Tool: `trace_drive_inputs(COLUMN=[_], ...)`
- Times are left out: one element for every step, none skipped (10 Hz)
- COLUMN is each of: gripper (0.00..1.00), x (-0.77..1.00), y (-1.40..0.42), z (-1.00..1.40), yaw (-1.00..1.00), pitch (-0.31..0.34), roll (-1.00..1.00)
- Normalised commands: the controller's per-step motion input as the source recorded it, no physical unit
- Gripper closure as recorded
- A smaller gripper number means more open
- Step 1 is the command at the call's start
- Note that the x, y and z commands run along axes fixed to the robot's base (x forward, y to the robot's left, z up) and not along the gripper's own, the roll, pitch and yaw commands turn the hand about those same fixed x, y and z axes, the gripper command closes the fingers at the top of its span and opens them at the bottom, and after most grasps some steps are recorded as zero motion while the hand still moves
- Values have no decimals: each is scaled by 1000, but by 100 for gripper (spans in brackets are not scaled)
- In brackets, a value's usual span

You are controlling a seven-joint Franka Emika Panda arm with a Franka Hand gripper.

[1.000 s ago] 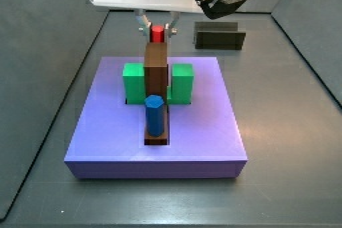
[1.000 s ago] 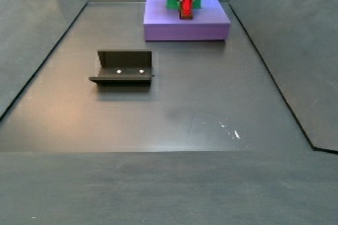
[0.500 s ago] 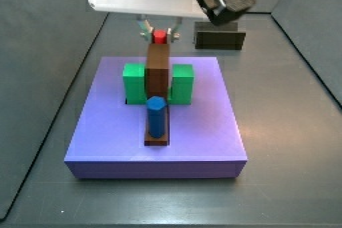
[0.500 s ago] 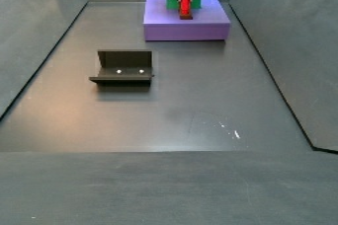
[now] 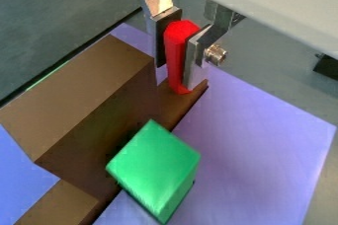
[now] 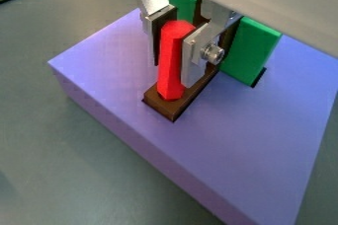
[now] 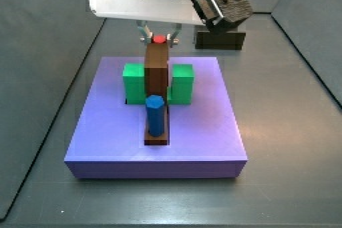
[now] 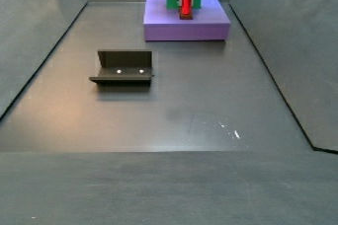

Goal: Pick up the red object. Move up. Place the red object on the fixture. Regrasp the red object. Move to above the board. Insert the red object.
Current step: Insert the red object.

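Observation:
The red object is a slim red peg standing upright between my gripper's silver fingers, which are shut on its sides. Its lower end sits in a brown recessed strip on the purple board, right behind the tall brown block. Both show in the other wrist view too: the peg and the gripper. In a side view only the peg's top shows above the brown block. The fixture stands on the floor, away from the board.
A blue peg stands in front of the brown block. Green blocks flank that block, and one green block lies close to the gripper. The fixture sits behind the board's right corner. Grey walls ring the floor.
The gripper has moved down with the red peg; in the side view the peg's top now shows lower, just above the brown block.

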Motion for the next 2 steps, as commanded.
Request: trace_drive_inputs(gripper=[100,100], x=[-20,0], y=[14,0], z=[-37,0], yaw=[0,0], pitch=[0,0], roll=[0,0])
